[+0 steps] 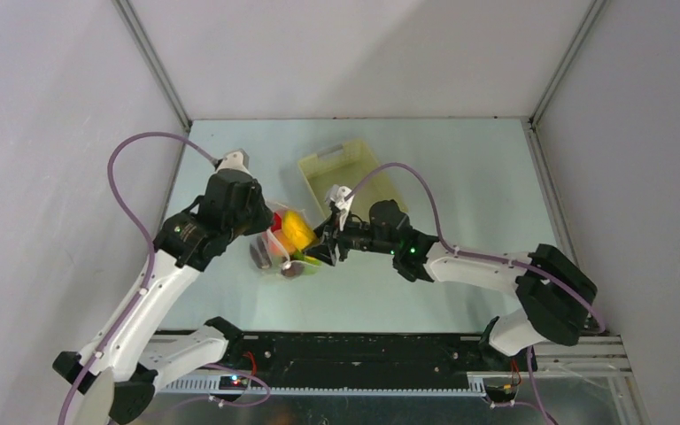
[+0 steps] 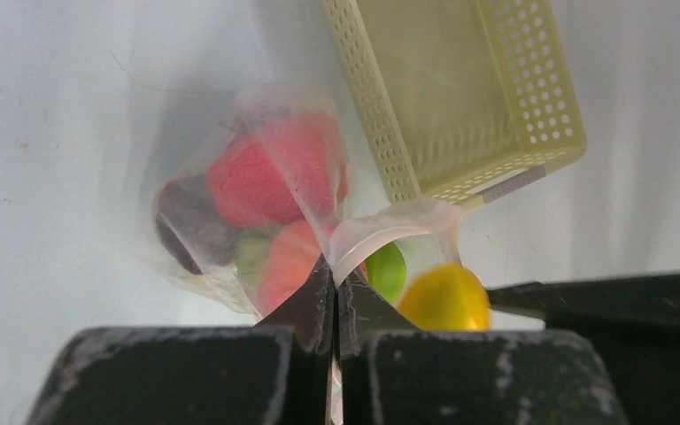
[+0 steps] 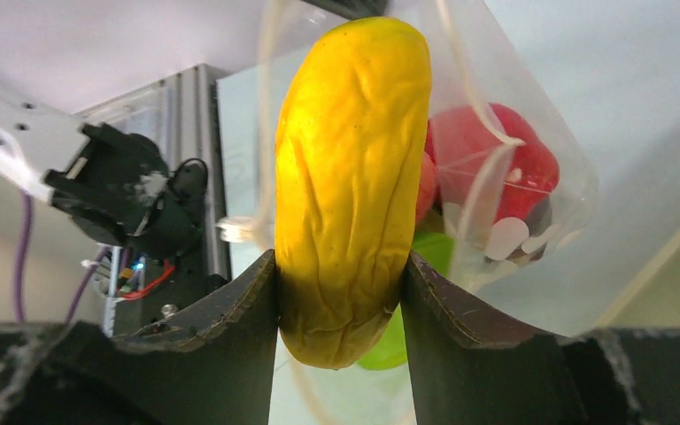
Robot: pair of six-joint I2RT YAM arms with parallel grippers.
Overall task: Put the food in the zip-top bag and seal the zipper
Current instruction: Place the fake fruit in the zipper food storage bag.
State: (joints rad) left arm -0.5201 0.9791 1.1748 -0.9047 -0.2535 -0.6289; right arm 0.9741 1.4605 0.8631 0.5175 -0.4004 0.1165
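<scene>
The clear dotted zip-top bag [image 1: 276, 246] hangs lifted off the table, mouth open to the right. Inside it I see a red pepper [image 2: 252, 173], a peach [image 2: 288, 257], a dark red apple [image 2: 186, 226] and a green piece [image 2: 388, 270]. My left gripper [image 2: 335, 266] is shut on the bag's mouth edge and holds it up. My right gripper [image 3: 341, 274] is shut on the yellow banana [image 3: 350, 177], which pokes into the bag's mouth. The banana also shows in the top view [image 1: 298, 228]. I cannot make out the zipper strip.
The pale yellow slotted basket [image 1: 341, 173] stands on the table just behind the bag and looks empty; it also shows in the left wrist view [image 2: 460, 88]. White walls enclose the table on three sides.
</scene>
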